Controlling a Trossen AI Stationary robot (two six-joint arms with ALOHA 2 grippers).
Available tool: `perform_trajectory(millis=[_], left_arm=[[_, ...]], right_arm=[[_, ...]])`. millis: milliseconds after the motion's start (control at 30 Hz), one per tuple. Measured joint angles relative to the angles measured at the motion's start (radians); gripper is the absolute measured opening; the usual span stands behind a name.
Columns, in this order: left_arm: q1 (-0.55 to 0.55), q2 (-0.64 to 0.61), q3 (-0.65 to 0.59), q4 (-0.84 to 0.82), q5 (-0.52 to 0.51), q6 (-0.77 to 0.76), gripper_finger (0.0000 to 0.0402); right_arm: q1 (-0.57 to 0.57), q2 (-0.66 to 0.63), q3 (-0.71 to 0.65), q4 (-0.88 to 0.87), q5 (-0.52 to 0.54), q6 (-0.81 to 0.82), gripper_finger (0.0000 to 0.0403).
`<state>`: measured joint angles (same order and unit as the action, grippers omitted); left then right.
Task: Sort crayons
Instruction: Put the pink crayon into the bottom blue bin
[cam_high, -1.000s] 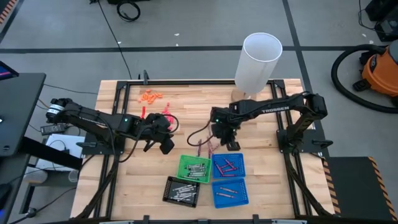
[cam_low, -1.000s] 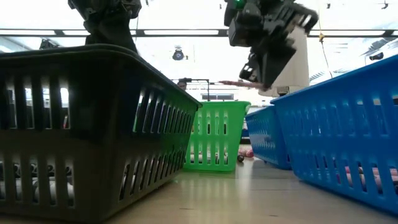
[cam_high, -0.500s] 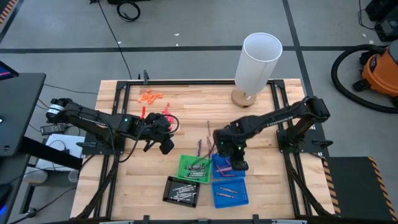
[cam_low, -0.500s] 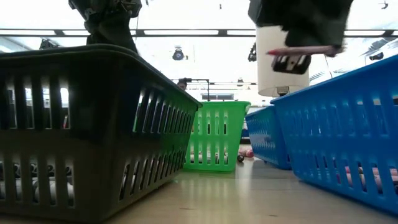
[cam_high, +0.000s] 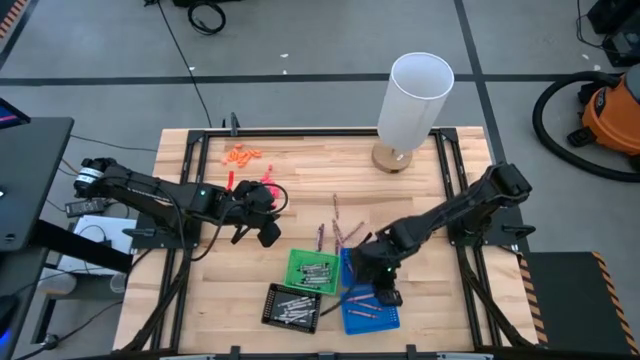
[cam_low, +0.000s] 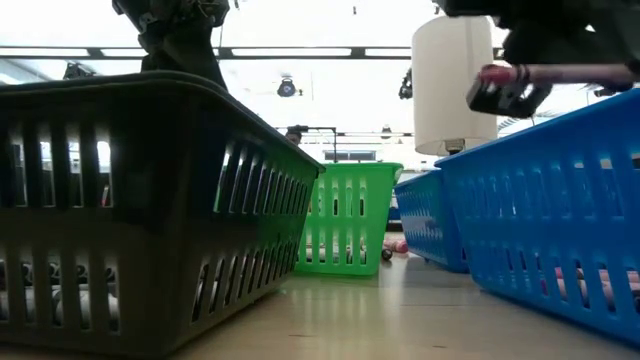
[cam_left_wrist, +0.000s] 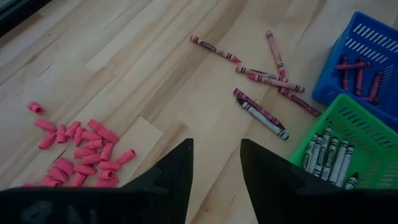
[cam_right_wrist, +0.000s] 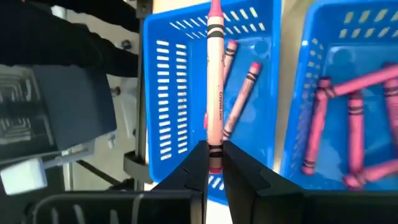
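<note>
Wooden worktop (cam_high: 300, 150) below me: right gripper (cam_right_wrist: 214, 163) hangs over the near blue tray (cam_right_wrist: 161, 93), jaws pinching a pink crayon (cam_right_wrist: 215, 81), left gripper (cam_left_wrist: 214, 165) apparently open, empty.

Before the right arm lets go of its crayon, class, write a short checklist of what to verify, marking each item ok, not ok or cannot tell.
1. Right tool shut on the pink crayon: ok.
2. Crayon over the near blue tray: ok.
3. That tray already holds pink crayons: ok.
4. Crayon low enough to drop without bouncing: cannot tell.
5. Left tool open, waiting clear beside the pink bits: ok.
6. Loose crayons left on the table: not ok.
</note>
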<state>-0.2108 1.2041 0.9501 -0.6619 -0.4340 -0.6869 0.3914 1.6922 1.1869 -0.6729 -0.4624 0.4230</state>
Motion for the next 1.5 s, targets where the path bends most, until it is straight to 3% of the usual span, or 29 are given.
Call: perform_trajectory(millis=[300,633,833,967,1067,1233,1400,1500], left_arm=[[0.0,0.0,0.0,0.007,0.0,0.002,0.0142],[0.0,0.0,0.0,0.016,0.0,0.017,0.0142],[-0.002,0.0,0.0,0.166,-0.001,0.223,0.0142],[0.005,0.0,0.0,0.356,-0.003,0.505,0.0142],[0.052,0.0,0.0,0.463,0.0,0.642,0.0142],[0.19,0.0,0.0,0.529,0.103,0.637,0.0142],[0.287,0.0,0.0,0.541,0.119,0.573,0.0142],[0.333,0.0,0.0,0.556,0.126,0.564,0.0142]], right_arm=[[0.04,0.009,-0.055,0.096,0.029,0.154,0.0048],[0.043,0.009,-0.061,0.112,0.018,0.248,0.0097],[0.003,-0.02,-0.061,0.112,-0.024,0.448,0.0094],[-0.008,-0.068,-0.061,0.118,0.105,0.518,0.0086],[-0.003,-0.124,-0.061,0.12,0.273,0.493,0.0082],[-0.032,-0.223,-0.061,0.127,0.465,0.334,0.0079],[-0.152,-0.272,-0.061,0.218,0.439,0.127,0.0079],[-0.234,-0.273,-0.061,0.293,0.372,-0.017,0.0079]])
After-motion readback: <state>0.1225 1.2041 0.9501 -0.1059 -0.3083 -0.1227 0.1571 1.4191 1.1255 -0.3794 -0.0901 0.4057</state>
